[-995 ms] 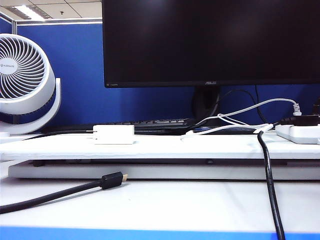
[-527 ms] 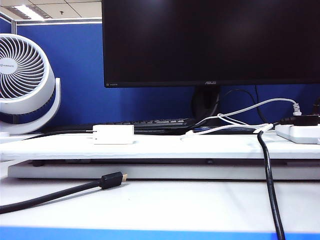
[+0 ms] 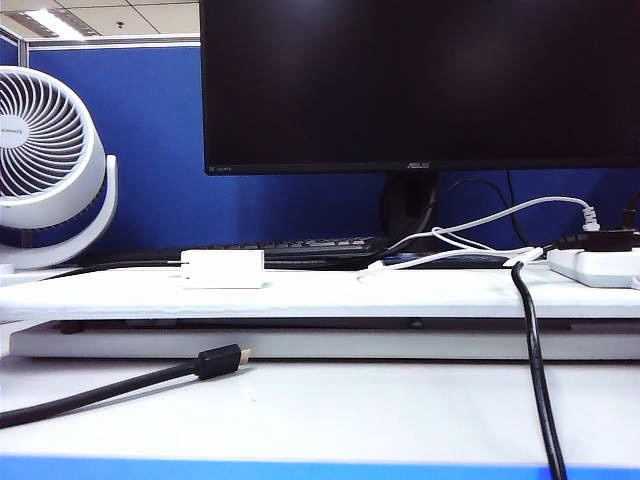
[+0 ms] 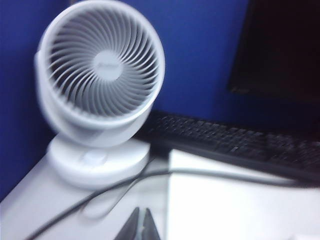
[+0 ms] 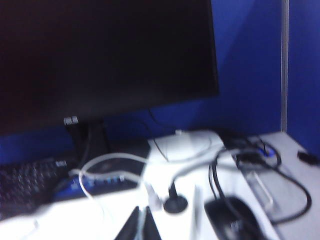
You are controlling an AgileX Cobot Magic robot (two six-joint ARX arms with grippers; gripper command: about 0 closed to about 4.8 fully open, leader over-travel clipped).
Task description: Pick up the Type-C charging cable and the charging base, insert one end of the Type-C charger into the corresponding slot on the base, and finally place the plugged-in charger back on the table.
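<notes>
Nearest the exterior camera, a black cable with gold-tipped plug (image 3: pixel 222 360) is seen lying on the table (image 3: pixel 330 410). On the raised board behind it, the charging base (image 3: pixel 224 269) is seen left of centre; the Type-C charging cable (image 3: pixel 450 252) is looped to the right, near the power strip (image 3: pixel 600 265). Left gripper (image 4: pixel 138 225) and right gripper (image 5: pixel 139 223) are seen empty, fingers pressed together. A fan (image 3: pixel 45 160) and monitor (image 3: pixel 420 85) are noted farthest back.
</notes>
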